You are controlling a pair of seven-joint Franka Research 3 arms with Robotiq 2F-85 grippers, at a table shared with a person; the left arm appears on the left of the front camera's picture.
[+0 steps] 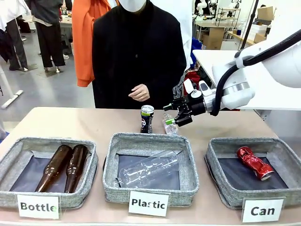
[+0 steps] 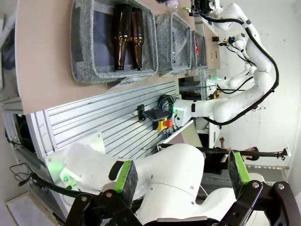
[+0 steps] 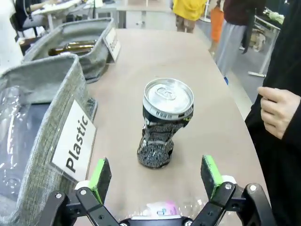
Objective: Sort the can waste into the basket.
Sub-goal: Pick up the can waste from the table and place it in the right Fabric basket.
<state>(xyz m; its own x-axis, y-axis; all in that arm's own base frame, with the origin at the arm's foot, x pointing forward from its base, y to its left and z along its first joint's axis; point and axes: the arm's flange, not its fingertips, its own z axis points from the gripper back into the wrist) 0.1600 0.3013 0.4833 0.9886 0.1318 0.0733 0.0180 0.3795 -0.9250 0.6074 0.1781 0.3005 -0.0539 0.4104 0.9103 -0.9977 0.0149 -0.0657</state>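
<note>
Basket (image 1: pixel 224 189) with one red can (image 1: pixel 254 162)

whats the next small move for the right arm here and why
Probably ease the right claw forward until its open fingers straddle the dark can, then close. The can stands upright on the table just ahead of the claw, roughly centred between the pads and not yet gripped, while the red can already lies in the Can basket.
</note>
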